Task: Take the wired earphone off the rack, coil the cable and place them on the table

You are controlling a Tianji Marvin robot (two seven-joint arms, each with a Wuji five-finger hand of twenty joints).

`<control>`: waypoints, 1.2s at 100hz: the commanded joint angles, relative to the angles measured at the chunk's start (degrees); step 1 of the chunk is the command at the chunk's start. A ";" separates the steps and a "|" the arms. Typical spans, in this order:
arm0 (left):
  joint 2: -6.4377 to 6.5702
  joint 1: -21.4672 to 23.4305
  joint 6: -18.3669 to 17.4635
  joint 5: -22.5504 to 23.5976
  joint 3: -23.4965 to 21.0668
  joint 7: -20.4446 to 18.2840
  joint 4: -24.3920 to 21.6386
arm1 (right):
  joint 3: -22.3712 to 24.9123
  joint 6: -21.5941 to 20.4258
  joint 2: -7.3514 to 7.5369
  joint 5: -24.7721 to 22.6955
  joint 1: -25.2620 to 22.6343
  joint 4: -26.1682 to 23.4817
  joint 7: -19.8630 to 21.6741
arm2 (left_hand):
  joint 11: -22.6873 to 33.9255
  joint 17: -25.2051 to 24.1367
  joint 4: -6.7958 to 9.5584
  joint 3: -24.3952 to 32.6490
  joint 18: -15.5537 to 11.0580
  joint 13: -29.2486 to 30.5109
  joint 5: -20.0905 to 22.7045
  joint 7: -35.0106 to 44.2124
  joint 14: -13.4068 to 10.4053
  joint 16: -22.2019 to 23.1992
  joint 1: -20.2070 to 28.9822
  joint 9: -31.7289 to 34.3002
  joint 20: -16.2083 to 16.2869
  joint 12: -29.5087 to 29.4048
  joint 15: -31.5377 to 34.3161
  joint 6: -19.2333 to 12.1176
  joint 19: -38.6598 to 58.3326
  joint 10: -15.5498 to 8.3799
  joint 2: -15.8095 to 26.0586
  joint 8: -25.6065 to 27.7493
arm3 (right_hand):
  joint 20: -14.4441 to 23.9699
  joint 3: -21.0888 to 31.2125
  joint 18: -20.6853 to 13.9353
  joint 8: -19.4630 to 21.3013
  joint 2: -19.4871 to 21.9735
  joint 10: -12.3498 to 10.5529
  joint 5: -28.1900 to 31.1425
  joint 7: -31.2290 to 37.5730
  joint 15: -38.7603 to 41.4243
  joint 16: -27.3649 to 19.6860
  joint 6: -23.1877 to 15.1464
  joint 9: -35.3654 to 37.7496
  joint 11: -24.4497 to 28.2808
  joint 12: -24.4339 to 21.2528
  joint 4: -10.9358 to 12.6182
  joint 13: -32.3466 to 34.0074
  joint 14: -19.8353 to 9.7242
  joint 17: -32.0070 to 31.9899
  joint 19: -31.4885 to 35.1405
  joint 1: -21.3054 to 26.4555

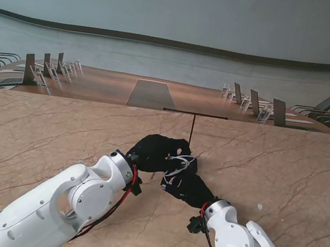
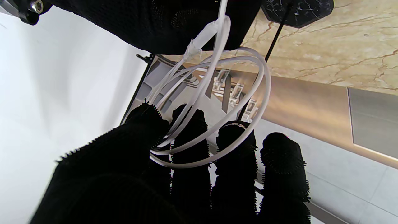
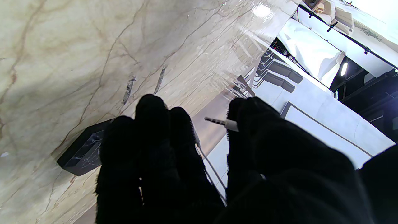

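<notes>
The white earphone cable (image 1: 181,162) runs between my two black-gloved hands above the middle of the table. In the left wrist view the cable (image 2: 224,102) lies in several loops around the fingers (image 2: 189,146) of my left hand (image 1: 155,151), pinched by the thumb. My right hand (image 1: 186,186) is close against the left, gripping the cable's other end. The metal jack plug (image 3: 217,121) sticks out beside the right thumb. The rack (image 1: 193,127), a thin black T-shaped pole, stands just beyond the hands with nothing on its bar. The earbuds are hidden.
The rack's black marble base (image 3: 84,152) sits on the beige marble table (image 1: 41,138) close to the hands. A small white speck (image 1: 259,206) lies to the right. Beyond the table's far edge is a wooden conference table with name stands (image 1: 250,101).
</notes>
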 commanded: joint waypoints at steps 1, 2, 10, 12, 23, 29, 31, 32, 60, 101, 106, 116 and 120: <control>-0.26 0.38 0.01 0.03 -0.30 -0.05 -0.48 | 0.13 -0.38 -0.15 -0.29 -0.48 -0.35 0.41 | 1.77 -0.94 3.11 1.59 1.58 -0.29 2.82 6.10 0.97 -0.34 1.63 0.73 0.23 -1.10 1.21 -1.75 1.70 0.03 0.78 1.89 | 0.08 2.91 -0.52 3.28 0.42 -0.56 2.17 2.28 1.93 0.04 -2.13 1.86 0.50 0.23 0.26 2.54 3.10 1.00 2.09 1.74; -0.25 0.40 0.00 0.05 -0.34 -0.07 -0.50 | 0.17 -0.43 -0.12 -0.32 -0.50 -0.35 0.48 | 1.77 -0.95 3.12 1.57 1.57 -0.32 2.81 6.10 0.94 -0.35 1.66 0.72 0.22 -1.09 1.20 -1.76 1.69 0.01 0.77 1.91 | 0.04 3.53 -0.43 4.14 0.22 -0.66 2.43 1.92 1.94 0.00 -2.16 2.12 0.61 -0.31 0.30 2.64 3.15 1.06 2.11 1.54; -0.23 0.53 -0.07 0.23 -0.61 0.00 -0.49 | 0.49 -0.75 0.03 -0.20 -0.67 -0.47 1.14 | 1.74 -1.49 3.17 1.42 1.35 -0.76 2.77 6.07 0.91 -0.43 1.86 0.46 0.05 -1.08 0.93 -1.77 1.40 0.17 0.82 1.93 | 0.04 7.36 0.57 8.30 -1.78 -0.61 5.11 2.42 1.87 -0.16 -2.39 4.63 0.78 -2.46 1.71 3.57 4.03 1.59 2.35 1.29; -0.22 0.56 -0.08 0.28 -0.69 0.01 -0.50 | 0.58 -0.80 0.05 -0.03 -0.72 -0.51 1.31 | 1.74 -1.61 3.16 1.36 1.31 -0.86 2.81 6.09 0.91 -0.44 1.86 0.43 0.00 -1.07 0.86 -1.73 1.32 0.24 0.84 1.95 | 0.05 8.56 0.89 9.20 -2.37 -0.44 6.01 2.43 1.82 -0.20 -2.47 5.27 0.81 -2.75 1.99 3.85 4.32 1.75 2.39 1.09; -0.17 0.74 -0.25 0.63 -1.08 0.11 -0.54 | 1.06 -0.99 0.19 1.07 -1.07 -0.71 2.28 | 1.66 -2.07 3.20 1.05 1.05 -1.29 2.82 6.01 0.88 -0.54 2.04 0.23 -0.29 -1.06 0.45 -1.79 0.93 0.33 0.89 1.94 | 0.37 14.20 2.78 12.75 -5.54 0.21 10.23 1.81 2.08 -0.20 -2.93 8.72 0.26 -2.82 3.50 5.71 5.73 2.89 2.86 -0.12; -0.11 0.78 -0.27 0.77 -1.22 -0.08 -0.55 | 1.29 -1.17 0.28 1.21 -1.22 -0.73 2.68 | 1.65 -2.14 3.21 0.91 0.97 -1.47 2.80 6.05 0.83 -0.57 2.13 0.15 -0.38 -1.06 0.32 -1.78 0.87 0.33 0.90 1.99 | 0.54 18.79 3.44 14.01 -7.97 0.37 12.38 1.54 2.18 -0.26 -3.29 10.32 0.03 -2.44 3.77 6.76 6.08 3.65 3.13 -1.86; -0.11 0.78 -0.30 0.80 -1.24 -0.06 -0.51 | 1.35 -1.26 0.28 1.42 -1.28 -0.72 2.76 | 1.68 -2.15 3.22 0.91 0.99 -1.47 2.88 6.07 0.83 -0.57 2.17 0.23 -0.41 -1.05 0.30 -1.78 0.86 0.41 0.83 1.99 | 0.53 19.47 3.59 14.09 -8.49 0.43 12.57 1.33 2.12 -0.30 -3.29 10.44 -0.05 -2.43 3.79 6.84 6.33 3.70 3.11 -2.02; -0.11 0.78 -0.30 0.81 -1.25 -0.05 -0.50 | 1.38 -1.29 0.27 1.54 -1.31 -0.72 2.77 | 1.68 -2.16 3.23 0.90 0.99 -1.47 2.88 6.06 0.83 -0.57 2.17 0.24 -0.42 -1.05 0.30 -1.77 0.85 0.43 0.83 1.98 | 0.53 19.70 3.70 13.91 -8.71 0.53 12.68 1.03 2.08 -0.31 -3.20 10.56 -0.24 -2.52 3.75 6.86 6.39 3.70 3.09 -2.03; -0.01 0.69 0.07 0.55 -0.83 -0.75 -0.44 | 1.50 -2.15 0.44 1.60 -1.29 -0.64 3.37 | 1.67 -2.48 3.24 0.68 0.84 -1.69 2.79 5.97 0.87 -0.62 2.33 0.07 -0.62 -1.02 0.13 -1.78 0.72 0.44 0.99 1.93 | -1.28 9.99 -0.71 -2.98 -6.56 -0.06 -4.52 -7.53 -2.69 -1.57 5.29 0.73 -5.07 -1.67 1.28 0.69 3.65 -0.48 1.11 -8.21; 0.07 1.23 0.91 0.93 -0.97 -0.89 -0.85 | 0.60 -1.60 0.20 4.28 -0.62 -0.73 3.61 | 1.72 -2.61 3.22 0.41 0.87 -1.75 2.88 6.00 0.85 -0.61 2.53 0.06 -0.76 -0.97 0.14 -1.82 0.68 0.52 0.98 1.99 | -1.87 2.98 -0.05 -6.36 -0.04 0.30 -2.50 -1.38 -4.79 -2.49 3.78 3.23 -7.29 -2.29 1.03 1.38 4.62 -0.89 0.65 1.17; 0.09 1.30 0.89 0.98 -1.07 -0.94 -0.89 | 0.72 -1.74 0.33 4.11 -0.62 -0.76 4.05 | 1.72 -2.69 3.23 0.39 0.80 -1.80 2.85 5.98 0.83 -0.61 2.57 0.04 -0.79 -0.96 0.12 -1.83 0.64 0.50 0.99 1.99 | -1.86 4.94 0.15 -5.36 -0.65 -0.03 -0.34 -0.60 -4.73 -2.50 2.72 4.81 -7.39 -2.35 1.59 2.45 4.65 -0.08 0.89 1.20; 0.09 1.35 0.83 1.09 -1.19 -0.82 -0.86 | 0.85 -1.79 0.34 4.33 -0.64 -0.81 4.22 | 1.68 -2.82 3.21 0.30 0.74 -1.95 2.80 5.96 0.78 -0.62 2.58 -0.07 -0.85 -0.95 0.04 -1.84 0.56 0.51 1.05 2.02 | -1.74 10.67 1.90 -1.99 -3.67 0.77 4.54 0.14 -4.38 -2.44 1.70 8.66 -7.65 -3.41 1.83 4.97 5.82 1.56 1.72 1.31; 0.07 1.36 0.81 1.11 -1.20 -0.74 -0.82 | 0.90 -1.82 0.37 4.35 -0.64 -0.82 4.32 | 1.68 -2.92 3.22 0.29 0.68 -2.02 2.85 5.97 0.77 -0.63 2.65 -0.09 -0.88 -0.94 -0.01 -1.80 0.50 0.52 1.00 2.02 | -1.61 12.59 2.28 0.31 -4.96 0.87 6.41 0.81 -4.09 -2.34 0.79 10.01 -7.46 -4.18 2.07 5.90 6.08 2.26 2.24 1.37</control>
